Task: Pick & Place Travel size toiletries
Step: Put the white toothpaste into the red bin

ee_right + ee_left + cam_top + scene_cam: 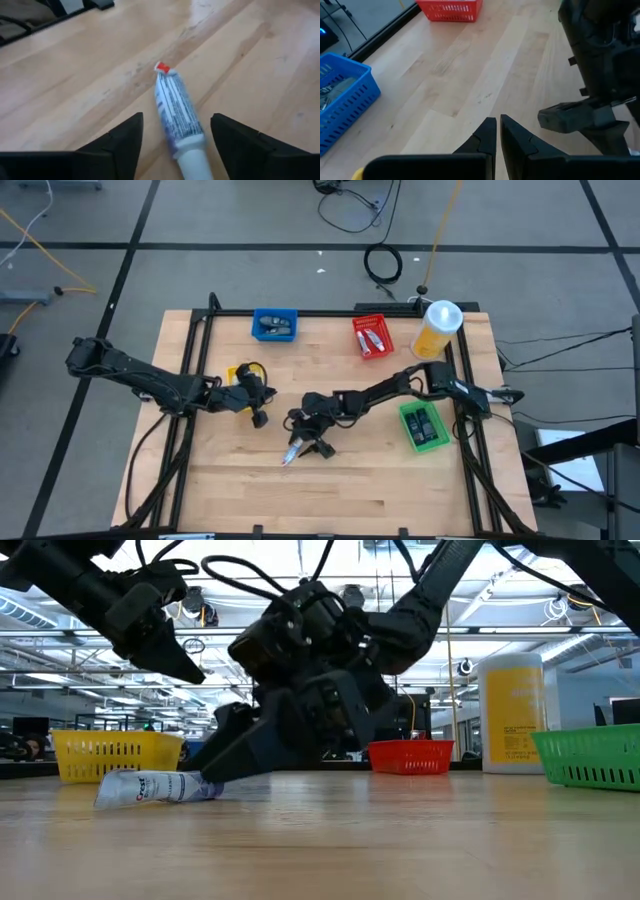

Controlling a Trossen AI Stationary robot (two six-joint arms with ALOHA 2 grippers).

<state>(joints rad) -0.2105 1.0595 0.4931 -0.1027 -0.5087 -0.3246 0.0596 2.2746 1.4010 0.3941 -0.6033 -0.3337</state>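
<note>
Just below the centre of the high view, my right end effector (175, 137) stands open around a white tube (176, 112) lying flat on the table (400, 480), unheld. My left end effector (497, 132), closed and empty, waits left of it.

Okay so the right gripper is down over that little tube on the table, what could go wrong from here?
The right gripper stands open astride the white tube, which lies flat on the wooden table. Closing near the cap end may squirt it forward or pinch only the tip. The fingers sit low and could scrape the wood. The shut left gripper waits nearby, so lifting that way risks a bump.
</note>
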